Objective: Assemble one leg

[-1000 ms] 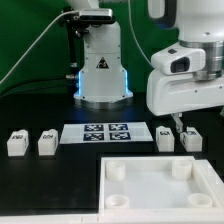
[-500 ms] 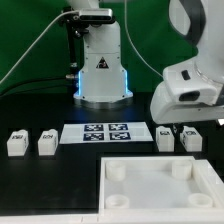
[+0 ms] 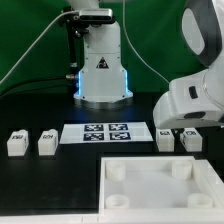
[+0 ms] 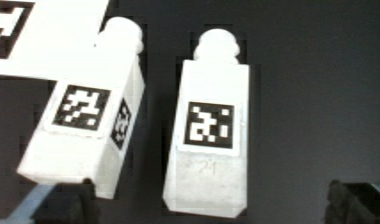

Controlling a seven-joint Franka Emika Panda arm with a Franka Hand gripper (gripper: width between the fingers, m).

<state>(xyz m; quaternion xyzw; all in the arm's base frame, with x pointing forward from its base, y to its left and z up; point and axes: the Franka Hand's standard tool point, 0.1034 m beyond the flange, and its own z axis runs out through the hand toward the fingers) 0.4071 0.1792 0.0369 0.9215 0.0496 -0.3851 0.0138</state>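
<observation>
End effector (image 4: 201, 202) poised wide open, empty

Tabletop (image 3: 148, 196) at the near edge of the desk (image 3: 45, 190). Behind it, by the edge on the exterior view's right, the leg (image 3: 165, 139) and a twin leg (image 3: 190, 140) lie side by side beneath the end effector.

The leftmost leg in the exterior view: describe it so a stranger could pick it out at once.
Find the marker board lying flat at the middle of the black table. Two white legs sit beyond its end on the exterior view's left. The leftmost leg is the outer one, with its neighbour between it and the board.
</observation>
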